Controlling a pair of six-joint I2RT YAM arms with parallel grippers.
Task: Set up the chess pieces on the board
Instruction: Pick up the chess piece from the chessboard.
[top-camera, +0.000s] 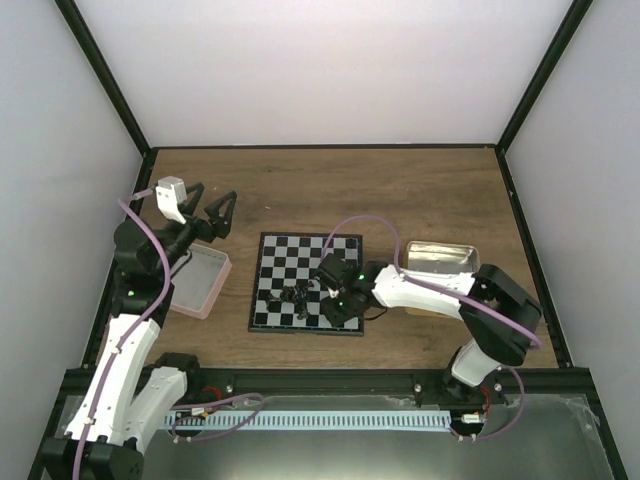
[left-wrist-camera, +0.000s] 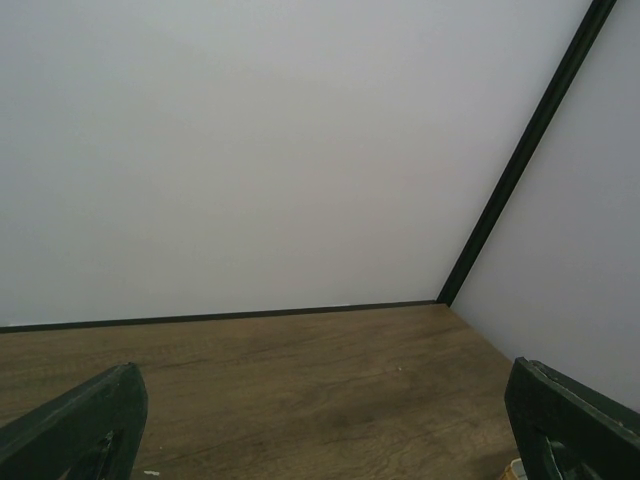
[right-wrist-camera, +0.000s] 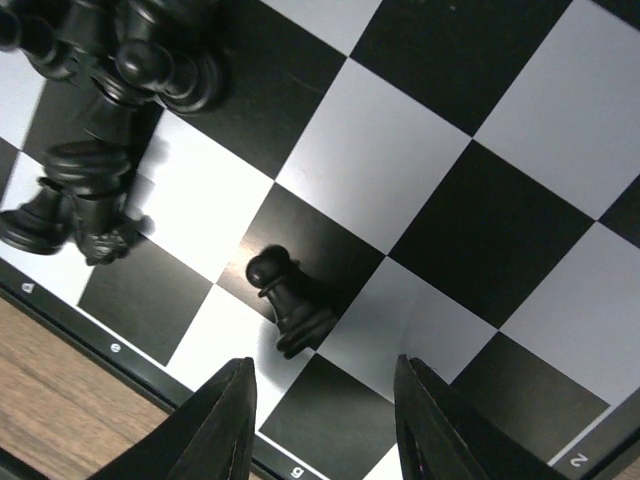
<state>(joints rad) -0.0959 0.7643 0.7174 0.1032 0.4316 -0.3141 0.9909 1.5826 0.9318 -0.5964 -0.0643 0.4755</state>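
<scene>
Since my right gripper (right-wrist-camera: 322, 378) hangs spread and empty just behind 1 black pawn (right-wrist-camera: 287, 302) by the near edge of the board (right-wrist-camera: 470, 230), it's way closer than the left gripper (top-camera: 212, 198), also spread.

Even, soft light throughout; glossy board (right-wrist-camera: 420, 180) reflects faint glare.
</scene>
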